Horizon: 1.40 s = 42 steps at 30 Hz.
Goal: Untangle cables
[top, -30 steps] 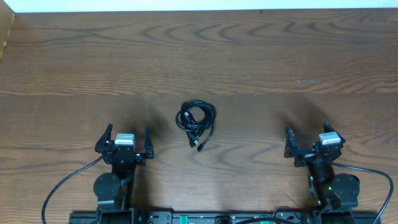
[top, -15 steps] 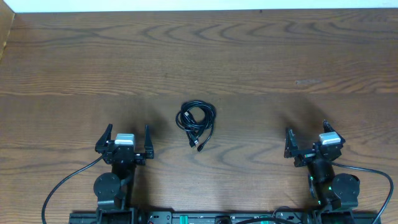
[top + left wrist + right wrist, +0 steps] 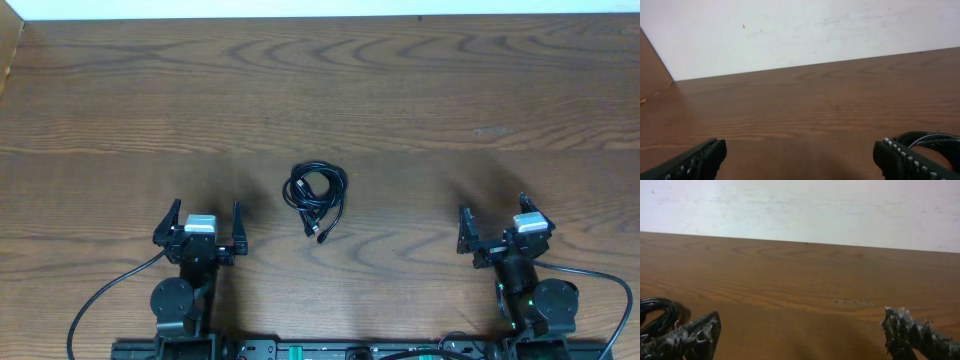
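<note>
The cables (image 3: 316, 196) lie as one small knotted bundle of thin black cords in the middle of the wooden table, plug ends trailing toward the front. A part of the bundle shows at the right edge of the left wrist view (image 3: 935, 140) and at the left edge of the right wrist view (image 3: 655, 312). My left gripper (image 3: 203, 222) is open and empty at the front left, well apart from the bundle. My right gripper (image 3: 494, 229) is open and empty at the front right. Both sets of fingers are spread wide with only bare wood between them.
The wooden table (image 3: 400, 110) ends at a white wall along the far edge. A wooden side panel (image 3: 8, 45) stands at the far left. The arms' own thick black cables (image 3: 110, 290) run along the front edge.
</note>
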Motion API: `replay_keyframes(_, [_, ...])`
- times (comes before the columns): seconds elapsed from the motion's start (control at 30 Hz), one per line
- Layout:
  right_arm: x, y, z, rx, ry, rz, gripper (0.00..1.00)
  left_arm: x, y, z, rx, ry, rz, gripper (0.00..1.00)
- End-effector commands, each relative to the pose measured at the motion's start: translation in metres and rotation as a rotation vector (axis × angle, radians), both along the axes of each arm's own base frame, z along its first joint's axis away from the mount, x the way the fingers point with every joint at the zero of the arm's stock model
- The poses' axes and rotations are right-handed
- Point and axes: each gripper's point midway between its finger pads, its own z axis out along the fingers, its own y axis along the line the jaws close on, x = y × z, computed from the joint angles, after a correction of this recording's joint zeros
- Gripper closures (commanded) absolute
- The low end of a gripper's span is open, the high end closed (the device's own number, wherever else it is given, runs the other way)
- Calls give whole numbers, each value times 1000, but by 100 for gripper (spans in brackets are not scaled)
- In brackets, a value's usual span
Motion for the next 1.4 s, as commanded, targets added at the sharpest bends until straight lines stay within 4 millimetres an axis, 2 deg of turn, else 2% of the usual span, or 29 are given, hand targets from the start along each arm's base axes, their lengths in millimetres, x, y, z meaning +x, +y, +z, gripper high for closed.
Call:
replay_keyframes(0.0, [0,-3,0,10,1,-14,1,-1,-1,-15,10,46,-11,2])
replay_keyframes(0.83, [0,-3,0,10,1,-14,1,-1,-3,-16,-34,54,-14,3])
replay_keyframes(0.97, [0,-3,0,10,1,-14,1,-3,-13,-6,-45,59,-70,2])
replay_keyframes(1.17, [0,-3,0,10,1,-14,1,-1,-14,1,-36,174,-79,2])
replay_keyframes(1.37, [0,-3,0,10,1,-14,1,14,-17,-3,-9,408,-116,2])
